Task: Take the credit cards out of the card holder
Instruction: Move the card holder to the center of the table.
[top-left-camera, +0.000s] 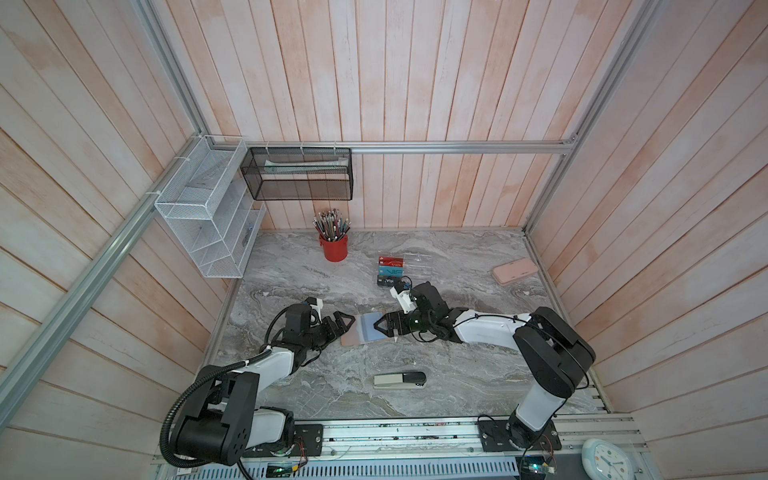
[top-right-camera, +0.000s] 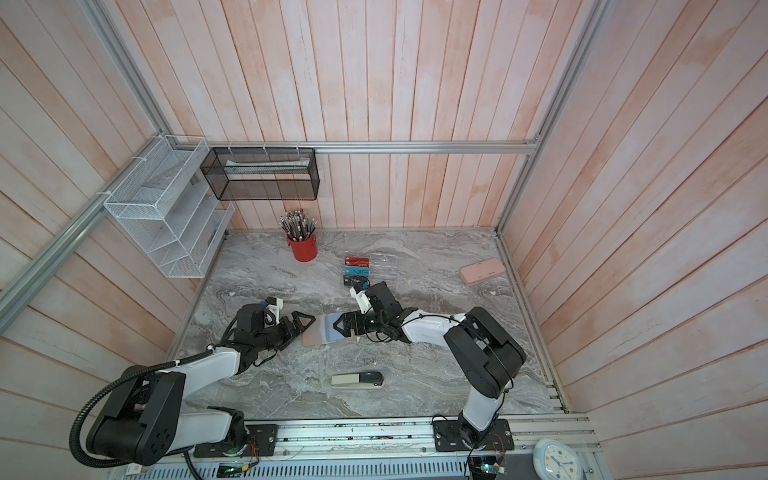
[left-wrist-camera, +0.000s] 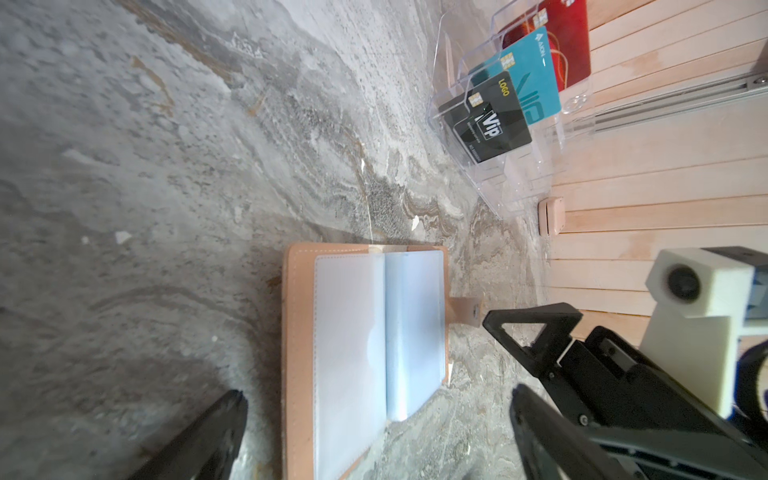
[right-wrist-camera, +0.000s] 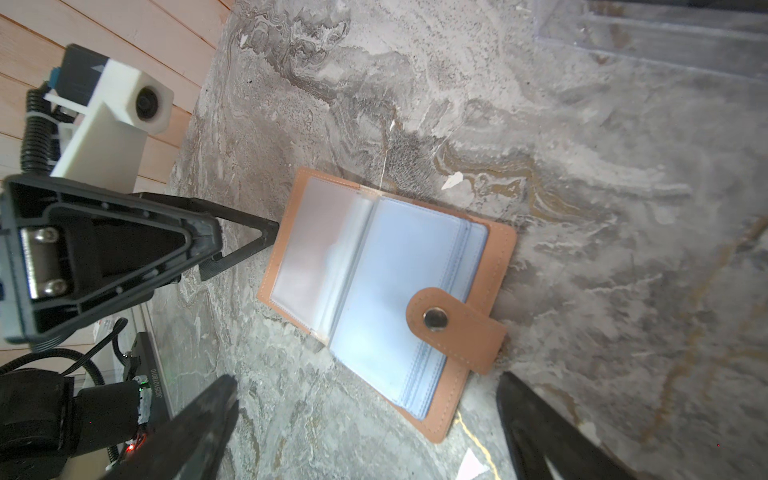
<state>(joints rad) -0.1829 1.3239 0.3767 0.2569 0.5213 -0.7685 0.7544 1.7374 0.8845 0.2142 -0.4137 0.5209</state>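
The tan card holder (top-left-camera: 360, 331) (left-wrist-camera: 349, 353) (right-wrist-camera: 374, 291) lies open and flat on the marble table, its bluish sleeves showing no card and its snap tab (right-wrist-camera: 457, 328) sticking up from the right edge. The credit cards stand in a clear acrylic rack (top-left-camera: 415, 268) farther back: red (top-left-camera: 391, 262) (left-wrist-camera: 569, 45), teal (top-left-camera: 390, 272) (left-wrist-camera: 528, 79) and black (top-left-camera: 386, 281) (left-wrist-camera: 486, 120). My left gripper (top-left-camera: 343, 325) (left-wrist-camera: 378, 397) is open at the holder's left edge. My right gripper (top-left-camera: 380, 328) (right-wrist-camera: 365, 380) is open over its right half. Neither holds anything.
A red pencil cup (top-left-camera: 334, 249) stands at the back. A long pink case (top-left-camera: 514, 271) lies at the right, and a stapler (top-left-camera: 400, 380) lies near the front. A white wire rack (top-left-camera: 208, 208) and a black mesh basket (top-left-camera: 297, 174) hang on the walls.
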